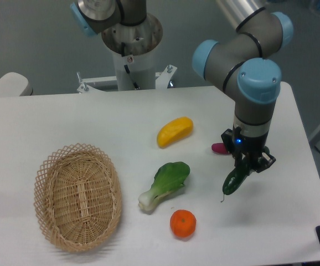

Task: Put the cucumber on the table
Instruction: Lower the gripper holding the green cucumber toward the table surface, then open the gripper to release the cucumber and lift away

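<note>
the cucumber (235,181), dark green and glossy, hangs tilted with its thin stem tip pointing down and to the camera's left, its upper end pinched between the fingers of the tool (251,165). whether its lower tip touches the bench (66,119) or floats just above it cannot be told from this view. the tool points straight down from the grey arm with blue joint caps, a small blue light showing on its wrist. just behind the cucumber, partly hidden by the tool, lies a small pink object (220,148). farther from the cucumber toward the bench's middle rests a yellow fruit (174,132), lying aslant. nearer the front edge than the yellow fruit, and beside the cucumber on the camera's left, lies a light-green bok choy (164,185) with its white stalk pointing toward the front. an orange (182,223) sits just in front of the bok choy, near it but apart. well away from the cucumber, at the left side of the bench, stands an oval wicker basket (45,172).
</note>
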Robot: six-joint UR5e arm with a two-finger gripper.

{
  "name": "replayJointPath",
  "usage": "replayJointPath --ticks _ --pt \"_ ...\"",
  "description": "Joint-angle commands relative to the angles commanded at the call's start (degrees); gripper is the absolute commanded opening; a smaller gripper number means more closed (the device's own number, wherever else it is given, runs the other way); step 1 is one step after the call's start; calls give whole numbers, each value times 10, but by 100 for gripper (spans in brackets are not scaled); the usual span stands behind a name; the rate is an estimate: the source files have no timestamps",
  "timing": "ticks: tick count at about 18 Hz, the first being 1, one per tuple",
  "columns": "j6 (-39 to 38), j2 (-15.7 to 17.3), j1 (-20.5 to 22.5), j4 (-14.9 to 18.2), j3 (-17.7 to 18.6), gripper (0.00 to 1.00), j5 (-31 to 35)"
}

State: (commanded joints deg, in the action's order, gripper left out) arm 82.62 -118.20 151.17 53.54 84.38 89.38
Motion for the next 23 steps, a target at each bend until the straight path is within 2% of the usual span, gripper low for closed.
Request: replayJointPath --ticks 3,5,10,12,20,21,22,23 --pt "-1 -36 2 -51 -2 27 0" --pt "-7 -60 2 -74 -8 27 0" --pt "-73 -97 1 -79 -24 27 -4" --pt "-75 -109 -3 -79 -24 27 -4" --pt "-76 -118 -3 -78 -17 28 -6" --pt "-76 -118 -3 -78 -18 32 -6" --pt "-76 -118 -3 -78 -18 44 -6" --pt "-76 -118 -3 -78 -20 62 -5"
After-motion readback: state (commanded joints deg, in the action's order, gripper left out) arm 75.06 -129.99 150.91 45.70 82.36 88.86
